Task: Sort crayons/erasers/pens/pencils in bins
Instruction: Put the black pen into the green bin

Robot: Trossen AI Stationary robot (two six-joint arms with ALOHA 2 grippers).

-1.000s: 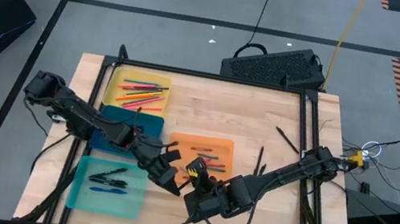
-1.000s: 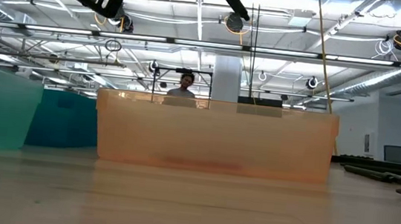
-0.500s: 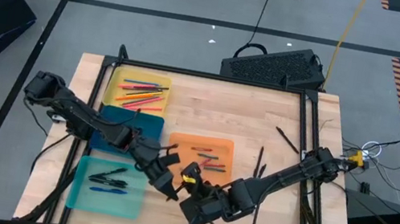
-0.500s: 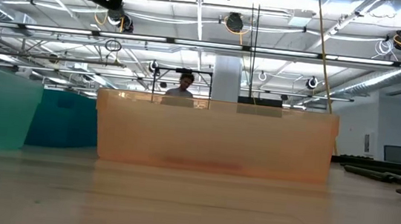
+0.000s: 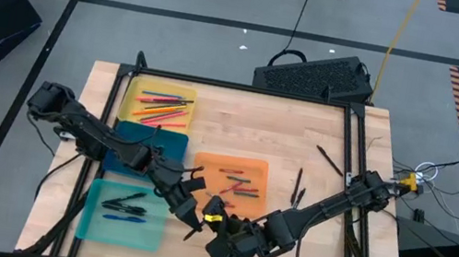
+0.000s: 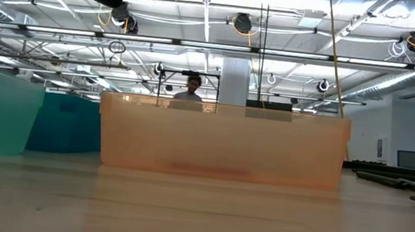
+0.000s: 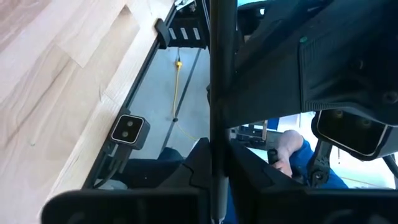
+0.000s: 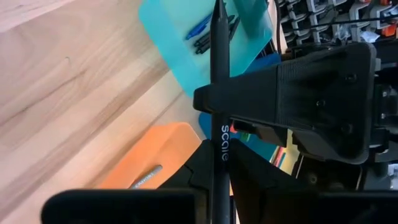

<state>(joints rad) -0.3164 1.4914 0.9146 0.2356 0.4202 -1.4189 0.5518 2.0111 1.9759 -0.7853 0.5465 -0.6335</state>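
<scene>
- Yellow bin [image 5: 191,92], far left of the table [image 5: 241,116]: holds the pencils [image 5: 163,108].
- Dark blue bin [image 5: 173,141], just below it in the high view: the left arm lies across it and I cannot see what it holds.
- Teal bin [image 5: 97,223], at the near left corner: a few pens [image 5: 123,206] lie in it, dark ones and a blue one.
- Left gripper [image 5: 192,225]: hangs above bare table between the teal bin and the orange bin. As far as its wrist view lets me judge, the fingers are clenched on the black pen [image 8: 219,93].
- Black pen: in the air between the two grippers, not in any bin.
- Right gripper [image 5: 219,234]: just beside the left one, facing it. Its fingers [image 8: 245,165] grasp the same black pen lower on the shaft.
- Orange bin [image 5: 205,162], mid-table: several crayons [image 5: 237,184] lie inside.
- Loose pens [image 5: 299,189]: dark sticks on the wood right of the orange bin, unsorted.
- Low view: a person [image 6: 191,87] shows beyond the orange bin.
</scene>
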